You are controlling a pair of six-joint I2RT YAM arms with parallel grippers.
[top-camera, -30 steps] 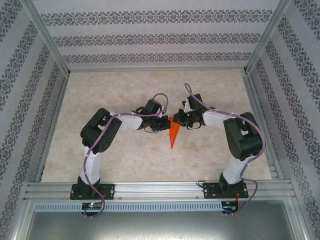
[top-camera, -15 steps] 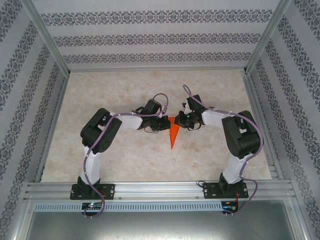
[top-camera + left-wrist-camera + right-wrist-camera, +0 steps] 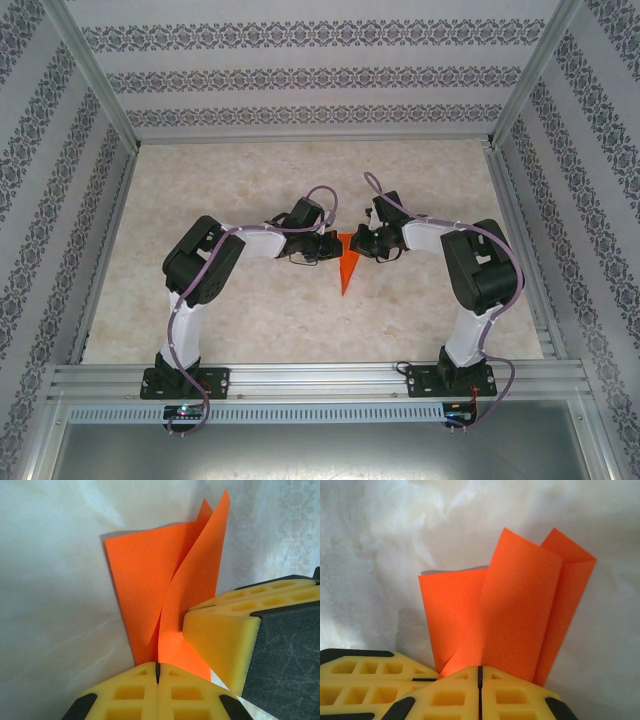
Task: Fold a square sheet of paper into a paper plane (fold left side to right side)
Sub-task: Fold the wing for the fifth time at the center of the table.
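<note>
The square sheet of paper (image 3: pixel 345 272) lies mid-table as a narrow bright orange wedge, its point toward the arms' bases. My two grippers meet over its wide far end: the left gripper (image 3: pixel 330 250) from the left, the right gripper (image 3: pixel 357 243) from the right. In the left wrist view the left gripper (image 3: pixel 158 665) is shut, its tips against the paper (image 3: pixel 145 580), where a loose flap curls upward. The right gripper's fingers (image 3: pixel 220 635) rest on that flap's lower part. In the right wrist view the right gripper (image 3: pixel 480 668) is shut at the edge of the paper (image 3: pixel 510 610), beside the left gripper's fingers (image 3: pixel 365 680).
The pale marbled table (image 3: pixel 230 180) is boxed in by patterned walls and aluminium posts. A metal rail (image 3: pixel 320 378) carrying both arm bases runs along the near edge. Open tabletop lies all round the paper.
The right gripper has sunk a little lower over the paper's wide end, and its elbow followed. The left arm and the paper have stayed put.
</note>
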